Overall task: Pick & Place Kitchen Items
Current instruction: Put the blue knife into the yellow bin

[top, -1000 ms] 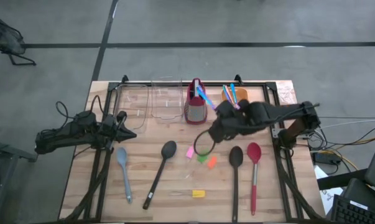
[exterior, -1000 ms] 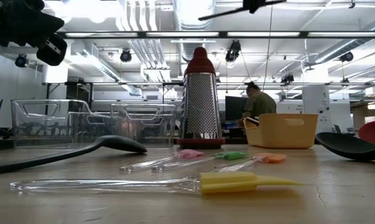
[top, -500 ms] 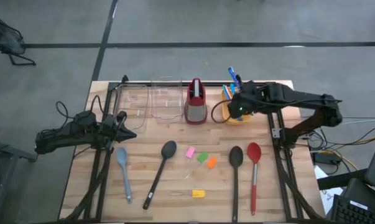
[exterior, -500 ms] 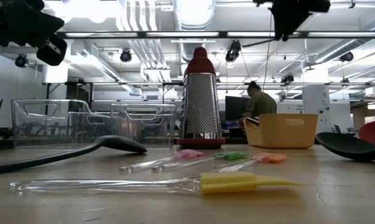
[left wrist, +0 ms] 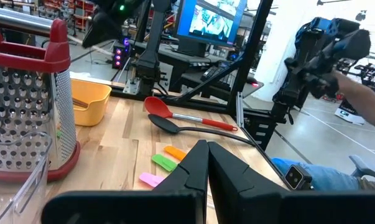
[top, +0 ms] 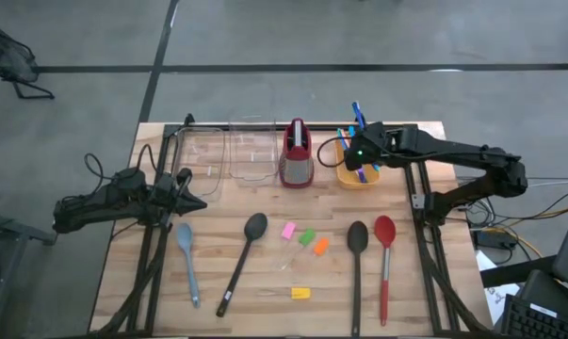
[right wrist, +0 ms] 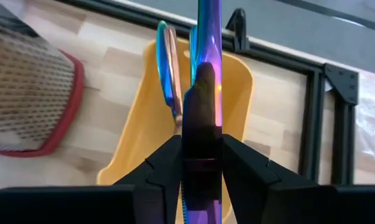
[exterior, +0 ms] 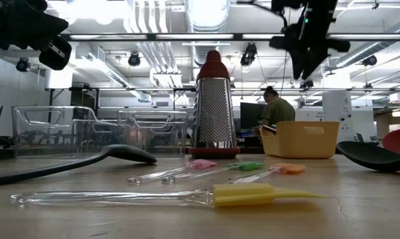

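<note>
My right gripper [top: 361, 153] hangs over the orange bin [top: 345, 175] at the table's far right, shut on thin iridescent cutlery [right wrist: 210, 31]. The low view shows it [exterior: 304, 46] well above the bin's rim [exterior: 299, 125]. A spoon-like bowl [right wrist: 168, 62] shows beside the stem. My left gripper [top: 195, 199] waits shut at the table's left side. On the table lie a grey-blue spoon [top: 186, 260], two black spoons [top: 243, 261] [top: 356, 268], a red spoon [top: 384, 266], and pink [top: 288, 230], green [top: 307, 237], orange [top: 320, 246] and yellow [top: 300, 293] utensils with clear handles. My right gripper pinches the iridescent cutlery's stem [right wrist: 211, 74] between its two fingers [right wrist: 175, 155], a single piece. The fingers slant down from above, and the stem runs on past the fingertips. The cutlery is lifted clear, above the orange bin.
A red-and-grey grater [top: 297, 156] stands upright just left of the orange bin. Two clear bins [top: 204, 156] [top: 252, 156] sit at the far left. A black frame rail [top: 420, 202] runs along the table's right side. A person [exterior: 274, 109] is in the room behind.
My right gripper has swung from over the small utensils at mid-table toward the far right, carrying the cutlery. It now stands over the orange bin and has come down toward it in the last half second, still shut.
</note>
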Motion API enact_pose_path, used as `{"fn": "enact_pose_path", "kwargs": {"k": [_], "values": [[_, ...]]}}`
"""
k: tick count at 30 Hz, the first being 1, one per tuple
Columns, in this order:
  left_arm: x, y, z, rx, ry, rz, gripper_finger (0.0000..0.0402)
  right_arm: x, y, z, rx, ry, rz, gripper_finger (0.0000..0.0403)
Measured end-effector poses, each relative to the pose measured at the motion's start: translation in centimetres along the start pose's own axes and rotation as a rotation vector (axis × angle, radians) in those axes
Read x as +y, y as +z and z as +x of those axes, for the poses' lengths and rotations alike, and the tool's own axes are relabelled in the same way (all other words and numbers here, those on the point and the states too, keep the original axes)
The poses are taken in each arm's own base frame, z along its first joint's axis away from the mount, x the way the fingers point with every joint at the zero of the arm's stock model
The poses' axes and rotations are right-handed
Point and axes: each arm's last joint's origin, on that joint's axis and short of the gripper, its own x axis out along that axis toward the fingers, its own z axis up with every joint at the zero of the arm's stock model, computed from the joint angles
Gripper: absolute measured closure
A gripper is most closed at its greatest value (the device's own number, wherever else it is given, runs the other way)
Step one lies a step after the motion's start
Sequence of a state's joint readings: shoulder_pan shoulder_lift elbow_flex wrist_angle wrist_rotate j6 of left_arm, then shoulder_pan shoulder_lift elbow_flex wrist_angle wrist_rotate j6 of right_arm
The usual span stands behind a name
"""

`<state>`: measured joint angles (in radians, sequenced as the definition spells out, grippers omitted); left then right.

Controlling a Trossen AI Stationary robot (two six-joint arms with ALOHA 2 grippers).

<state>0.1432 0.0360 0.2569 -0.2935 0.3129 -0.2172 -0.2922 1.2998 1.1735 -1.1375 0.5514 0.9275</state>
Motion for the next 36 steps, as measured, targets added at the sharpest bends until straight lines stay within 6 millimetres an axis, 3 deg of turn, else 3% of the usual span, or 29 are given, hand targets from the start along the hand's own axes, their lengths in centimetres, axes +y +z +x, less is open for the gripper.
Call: {"fn": "enact_pose_path", "kwargs": {"k": [9, 17, 24, 36], "values": [[0.0, 0.0, 0.0, 0.0, 0.0, 0.0, 0.039, 0.3, -1.5, 5.7, 0.001, 0.01, 0.023, 0.0314], [0.0, 0.0, 0.0, 0.0, 0.0, 0.0, 0.039, -0.2, -2.8, 8.8, 0.018, 0.0, 0.042, 0.0299], [0.0, 0.0, 0.0, 0.0, 0.0, 0.0, 0.039, 0.0, -3.6, 10.2, -0.006, 0.032, 0.043, 0.0314], [0.0, 0.0, 0.0, 0.0, 0.0, 0.0, 0.039, -0.1, -4.1, 10.7, 0.024, 0.032, 0.053, 0.0278]]}}
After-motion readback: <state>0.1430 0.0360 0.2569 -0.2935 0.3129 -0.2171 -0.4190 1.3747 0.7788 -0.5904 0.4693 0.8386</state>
